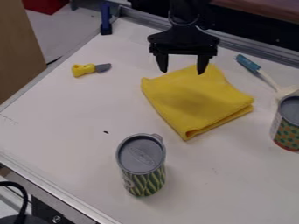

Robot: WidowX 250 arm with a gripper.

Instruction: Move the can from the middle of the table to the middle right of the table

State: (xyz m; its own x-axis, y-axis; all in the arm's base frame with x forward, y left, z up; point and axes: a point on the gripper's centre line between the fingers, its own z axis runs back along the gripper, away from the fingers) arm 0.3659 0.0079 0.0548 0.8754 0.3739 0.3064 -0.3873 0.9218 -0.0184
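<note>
Green striped-label can (142,168) is standing upright in the table's lower middle, with bare white tabletop (70,118) between it and the metal edge rail (52,189). Gripper (182,72) hangs by the yellow cloth's (196,98) far side, spread wide, nothing in it. Dotted-label can (288,127) sits far right.

We see a robot arm (188,8) in black from the wrist (186,18) down, its surface dark and largely uniform. A thin, curved line, paler than the rest, rounds the wrist. Below it, the body of our black two-finger gripper (182,72) flares into a broad crossbar (183,43) with blocky, stepped ends. Two matching black fingers (203,63), thick at the top, taper to narrow, blunt tips. Fine surface detail is too dark for us to tell.
</note>
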